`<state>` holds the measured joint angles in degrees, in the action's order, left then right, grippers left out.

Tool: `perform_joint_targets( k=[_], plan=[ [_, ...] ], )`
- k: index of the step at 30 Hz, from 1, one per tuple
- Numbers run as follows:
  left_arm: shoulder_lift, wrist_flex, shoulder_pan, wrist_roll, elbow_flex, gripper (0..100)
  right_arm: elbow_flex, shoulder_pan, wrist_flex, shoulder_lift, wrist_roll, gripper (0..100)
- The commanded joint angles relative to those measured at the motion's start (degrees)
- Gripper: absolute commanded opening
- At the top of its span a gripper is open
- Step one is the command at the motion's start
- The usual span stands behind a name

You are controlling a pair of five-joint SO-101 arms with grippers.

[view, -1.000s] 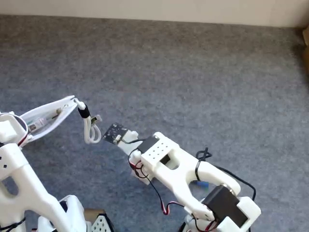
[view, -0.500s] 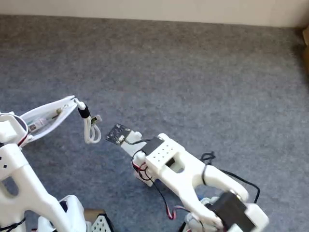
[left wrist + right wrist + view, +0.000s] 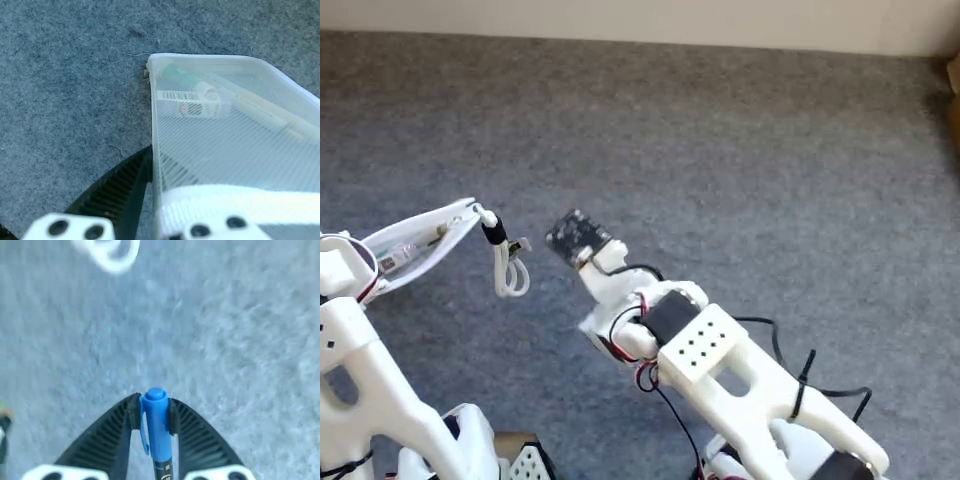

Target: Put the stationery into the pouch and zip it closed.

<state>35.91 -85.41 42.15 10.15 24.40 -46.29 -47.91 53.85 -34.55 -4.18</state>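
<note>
Right pincer is clenched on a blue pen, whose cap end pokes out past the jaws above the grey carpet. Left pincer is clamped on one edge of the clear mesh pouch. The pouch's zip end is turned toward the other arm, and a white cable loop lies by it. A white piece and a green one already lie inside.

In the high view the pen-carrying pincer sits near the loop, apart from the pouch itself. The step in hand looks like loading the pen. Next, the pen wants lining up with the pouch mouth and sliding in past the cable. It should be let go only once most of the barrel is inside. How wide the mouth gapes I cannot tell. Zipping is not yet done.
</note>
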Motion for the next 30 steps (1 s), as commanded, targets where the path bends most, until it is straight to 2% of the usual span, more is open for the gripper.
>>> perform_joint_targets(
  k=[1, 8, 15, 20, 30],
  plan=[
    [-0.9, 1.2, 0.8, 0.5, 0.4, 0, 4.4, 0.3, -3.8, -4.8, 4.5, 0.5],
    [-0.9, 1.2, 0.8, 0.5, 0.4, 0, 4.3, 0.0, -10.3, -12.4, 8.5, 0.6],
    [-0.9, 1.2, 0.8, 0.5, 0.4, 0, 3.9, 0.0, -22.0, -18.9, 13.5, 0.6],
    [-0.9, 1.2, 0.9, 0.5, 0.3, 0, 3.8, -0.1, -26.5, -22.9, 13.5, 0.6],
    [-0.9, 2.1, 0.9, 0.5, 0.5, 0, 3.7, -5.1, -35.9, -32.2, 13.5, 0.6]
  ],
)
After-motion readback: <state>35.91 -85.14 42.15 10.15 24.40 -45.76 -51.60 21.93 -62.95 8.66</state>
